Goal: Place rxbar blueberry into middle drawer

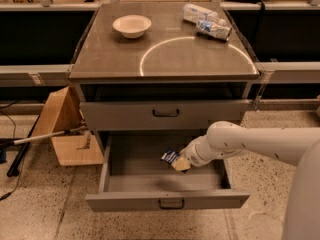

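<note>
Grey middle drawer (131,183) lies open; gripper (179,162) hangs toward its right edge, jaws clamped on rxbar blueberry (170,156). Placing step; next likely lower, release.

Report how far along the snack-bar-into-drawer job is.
Done: the wide grey metal drawer stands pulled open. In hand: the gripper holds the small dark blue snack bar above the drawer's tray. Left: lower it, let go and draw the arm out.
</note>
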